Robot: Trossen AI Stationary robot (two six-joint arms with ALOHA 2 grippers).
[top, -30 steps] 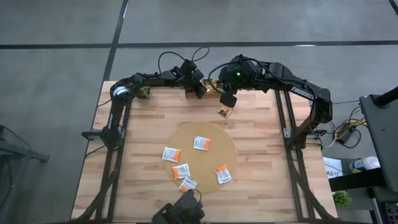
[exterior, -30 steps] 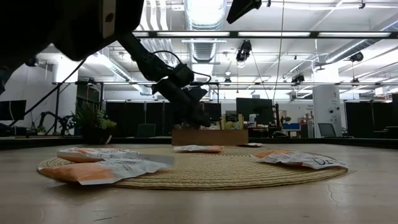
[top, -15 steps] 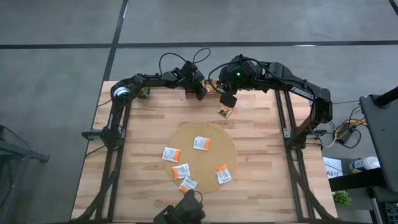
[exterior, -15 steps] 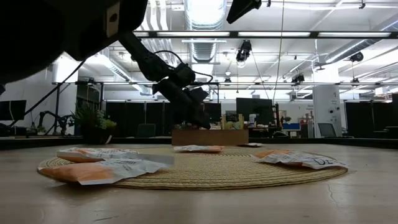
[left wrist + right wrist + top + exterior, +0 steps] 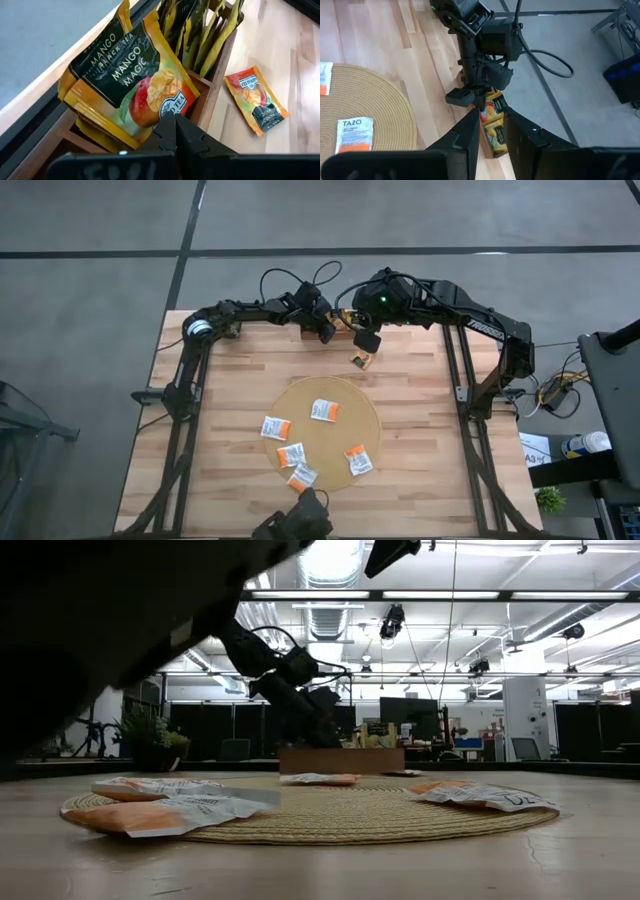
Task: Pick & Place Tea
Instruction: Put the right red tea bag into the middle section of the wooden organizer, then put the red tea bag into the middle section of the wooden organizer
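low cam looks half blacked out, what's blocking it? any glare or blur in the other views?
Low view: a dark, out-of-focus mass close to the lens blacks out the upper left; ceiling lights blow out, and the sachets stay readable. High view: even light. Left wrist view: sharp on the mango sachet. Right wrist view: its own gripper is soft.

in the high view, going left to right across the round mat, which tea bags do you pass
Tea bag nearest the left edge → lower-middle bag → bag at the bottom edge → upper-middle bag → bag on the right, all lying on the round mat.
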